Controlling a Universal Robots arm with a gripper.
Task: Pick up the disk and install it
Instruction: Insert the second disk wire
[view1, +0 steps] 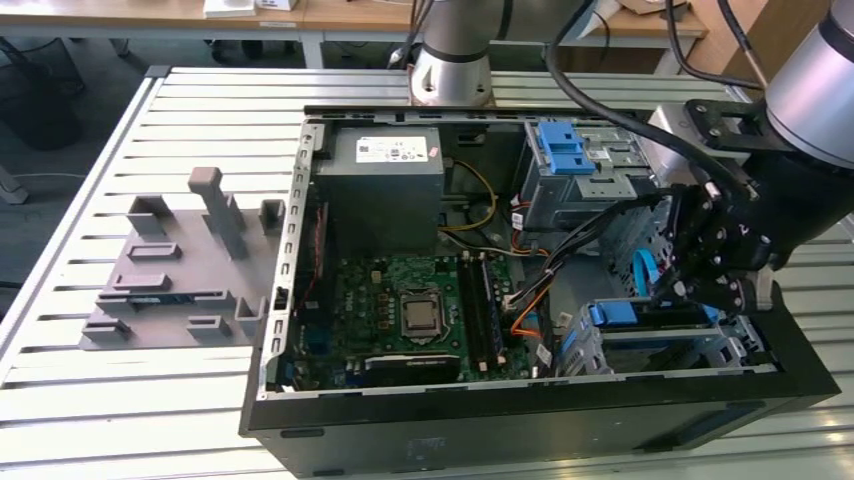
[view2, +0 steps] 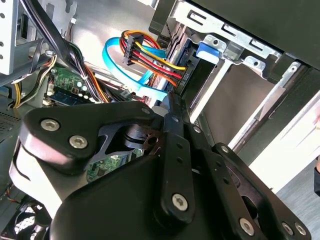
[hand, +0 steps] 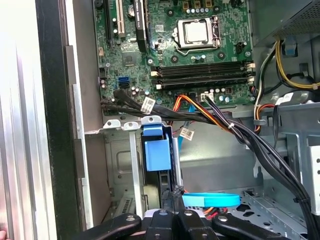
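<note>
The disk (hand: 164, 186) stands on edge in the metal drive cage (hand: 116, 165) at the case's front corner. Its blue bracket tab (hand: 156, 149) faces the motherboard. In the exterior view, the disk's blue bracket (view1: 650, 316) shows in the cage at the lower right. My gripper (hand: 175, 201) hangs inside the case right at the disk's rear edge, with its thin fingers pressed together and nothing visible between them. In the second wrist view, the gripper (view2: 171, 106) points at the disk's dark edge (view2: 192, 75), just below the blue tab (view2: 207, 52).
A blue flat cable (view2: 117, 57) and a bundle of coloured power wires (view2: 150, 57) loop close beside the fingers. The motherboard (view1: 414, 310), a grey power supply (view1: 387, 185) and an upper bay with a blue latch (view1: 561, 150) are in the case. A grey fixture (view1: 174, 270) lies on the slatted table.
</note>
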